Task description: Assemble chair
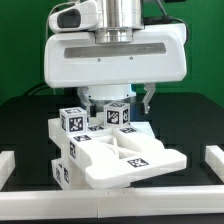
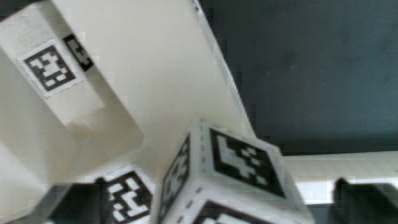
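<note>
The chair (image 1: 112, 152) is placed at the middle of the counter (image 1: 25, 118), directly under the robot's wrist housing (image 1: 114, 58). Two tagged posts (image 1: 74, 121) are seen at the chair's rear, side by side, with the X-braced panel (image 1: 128, 150) lying in front of them and reaching toward the exterior view's right. The pincer (image 1: 112, 100) is positioned with its open fingers on either side of the exterior view's right-hand post. One border rail (image 1: 8, 165) is set at the exterior view's left of the chair, another border rail (image 1: 213, 163) at its right, and a third (image 1: 110, 204) in front of it.
</note>
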You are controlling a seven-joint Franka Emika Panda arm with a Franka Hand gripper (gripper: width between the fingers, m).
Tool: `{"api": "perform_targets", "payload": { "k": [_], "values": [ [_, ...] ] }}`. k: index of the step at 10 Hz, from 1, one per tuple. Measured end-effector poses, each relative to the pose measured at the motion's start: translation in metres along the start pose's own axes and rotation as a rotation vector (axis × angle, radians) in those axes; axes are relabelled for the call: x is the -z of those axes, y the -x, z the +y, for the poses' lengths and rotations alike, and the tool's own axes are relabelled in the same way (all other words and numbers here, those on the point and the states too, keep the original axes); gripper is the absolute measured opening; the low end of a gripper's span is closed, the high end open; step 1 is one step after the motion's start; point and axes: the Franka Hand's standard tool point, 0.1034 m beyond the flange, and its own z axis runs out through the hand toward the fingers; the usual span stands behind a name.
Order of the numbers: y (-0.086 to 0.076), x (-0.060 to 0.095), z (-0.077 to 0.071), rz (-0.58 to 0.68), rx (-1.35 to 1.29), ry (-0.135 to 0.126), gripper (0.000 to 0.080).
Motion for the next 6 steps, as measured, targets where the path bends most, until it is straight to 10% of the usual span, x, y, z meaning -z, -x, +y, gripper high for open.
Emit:
{"api": "perform_targets", "payload": {
  "k": [1, 3, 6],
  "values": [
    [0.0, -0.0001, 0.0, 0.0, -0.014, 0.0, 0.0555],
    [0.0001, -0.0002, -0.0004, 0.0, -0.173, -0.001, 0.0284],
    [0.0001, -0.0003, -0.0005, 0.0, -0.372, -0.005, 0.0284]
  ]
}}
